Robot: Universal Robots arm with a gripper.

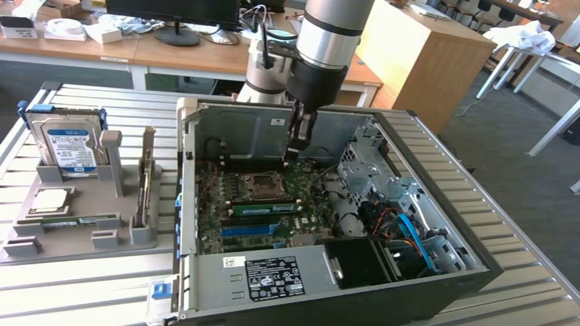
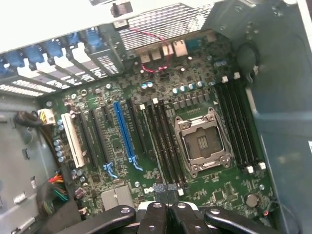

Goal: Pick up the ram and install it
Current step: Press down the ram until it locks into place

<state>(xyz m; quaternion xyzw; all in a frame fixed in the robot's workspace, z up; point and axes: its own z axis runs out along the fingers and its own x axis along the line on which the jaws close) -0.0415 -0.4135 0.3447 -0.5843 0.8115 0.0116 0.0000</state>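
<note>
A long green ram stick [image 1: 263,207] with dark chips sits in a slot on the motherboard [image 1: 238,239], just in front of the empty processor socket [image 1: 265,182]. My gripper [image 1: 292,157] hangs inside the open computer case [image 1: 435,204], above the right-hand end of the memory slots in front of the socket and clear of the ram. Its fingers are shut with nothing between them. In the wrist view the shut gripper [image 2: 165,207] hovers over the end of the black memory slots [image 2: 163,141] beside the socket [image 2: 202,141].
A grey holder tray [image 1: 68,244] on the exterior view's left carries a hard drive [image 1: 68,146], a silver processor [image 1: 50,199], another green stick [image 1: 73,221] lying flat and a thin stick [image 1: 145,187] on edge. Drive cages and cables [image 1: 399,224] fill the case's right side.
</note>
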